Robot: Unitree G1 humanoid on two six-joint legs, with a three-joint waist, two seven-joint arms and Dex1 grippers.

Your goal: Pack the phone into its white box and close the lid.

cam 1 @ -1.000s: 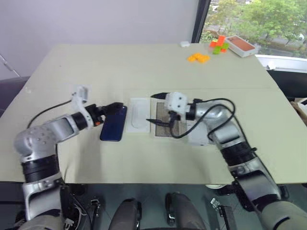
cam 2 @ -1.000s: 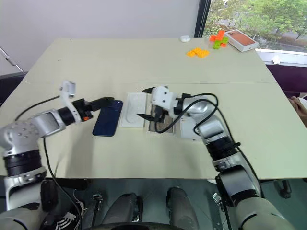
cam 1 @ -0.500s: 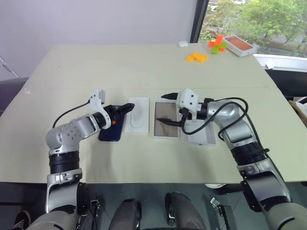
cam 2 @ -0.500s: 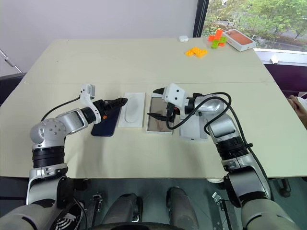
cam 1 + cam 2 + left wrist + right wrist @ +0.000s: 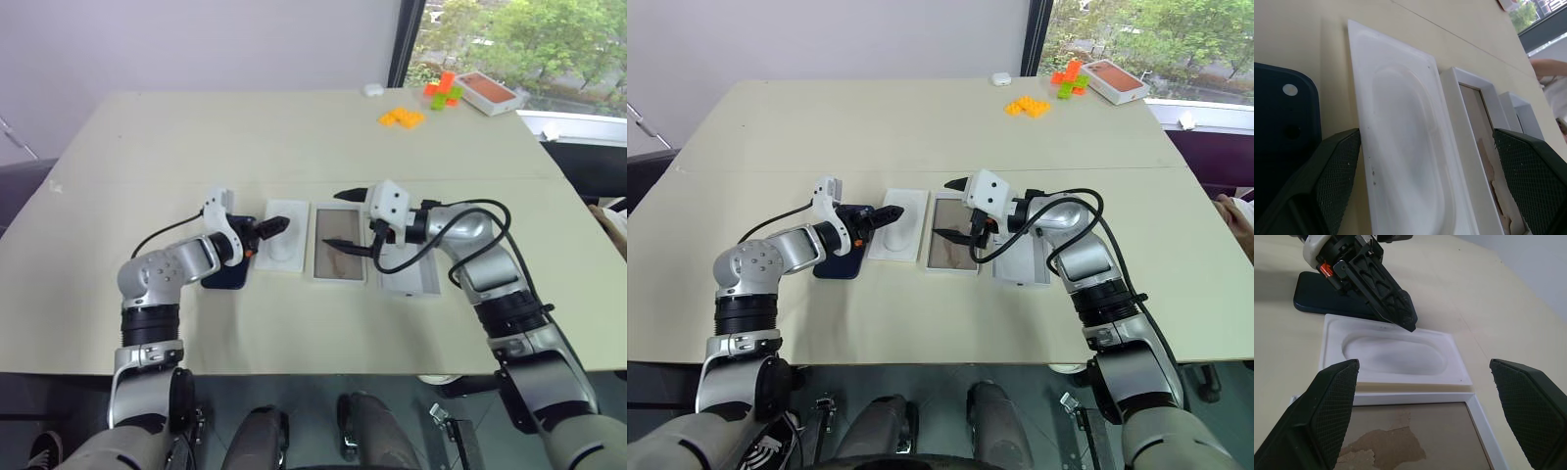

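White cardboard, one shallow tray — the white box (image 5: 339,243), item at the centre of the layout and the landmark for all that follows. It lies flat on the table (image 5: 294,137) with its brownish-tan floor showing and nothing inside it.

Thin white insert (image 5: 282,236) with oval recess: just beside the white box, on the robot's left of it, flat on the table.

The phone (image 5: 844,254): dark navy, lying flat further to the left of the white box, beyond the insert and close against the insert's outer edge. Not lifted, not gripped.

The lid (image 5: 411,269): just beside the white box on the robot's right, partly hidden under the right forearm; which face is up cannot be told.

Left gripper (image 5: 890,215): fingers apart, nothing between them, reaching over the phone with its tips above the insert's near edge.

Right gripper (image 5: 345,221): fingers wide apart and empty, hovering over the white box, one finger beyond its far end and one above its floor.

Orange-topped box (image 5: 490,91) and coloured blocks (image 5: 404,117): well apart from the white box, at the table's far corner by the window.

Status, as judged — nothing of the task is done. The phone is not yet in the white box and the lid is not yet on; picking up, placing and closing all remain.
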